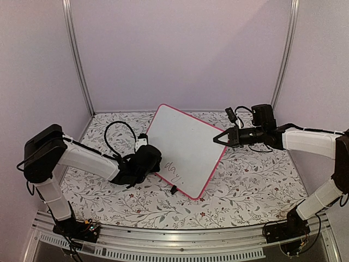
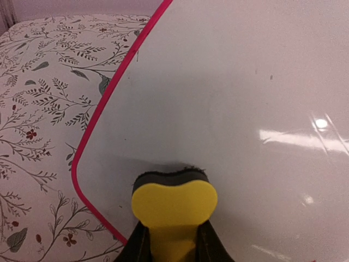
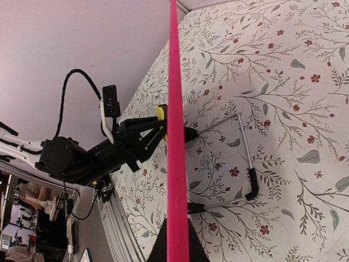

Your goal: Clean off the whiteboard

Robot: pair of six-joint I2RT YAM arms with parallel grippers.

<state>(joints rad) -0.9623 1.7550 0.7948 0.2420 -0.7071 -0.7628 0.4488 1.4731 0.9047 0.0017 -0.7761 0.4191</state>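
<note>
Top view: the whiteboard (image 1: 182, 147), with a pink frame, stands tilted near the middle of a flower-patterned tabletop (image 1: 251, 185). Faint handwriting (image 1: 175, 169) shows near its lower edge. The left hand (image 1: 152, 158) is against the board's lower left part. The right hand (image 1: 220, 139) is closed on the board's right edge.

Left wrist view: the left hand (image 2: 173, 240) is closed around a yellow eraser (image 2: 173, 199). The eraser's dark felt pad is pressed on the glossy white surface, just inside the board's rounded corner.

Right wrist view: the board appears edge-on as a thin pink line running up the picture. The right hand's dark fingers (image 3: 158, 251) pinch this edge at the bottom. On the left, the other arm holds the eraser at the board's face. On the right, a wire stand (image 3: 245, 142) with black feet rests on the cloth.
</note>
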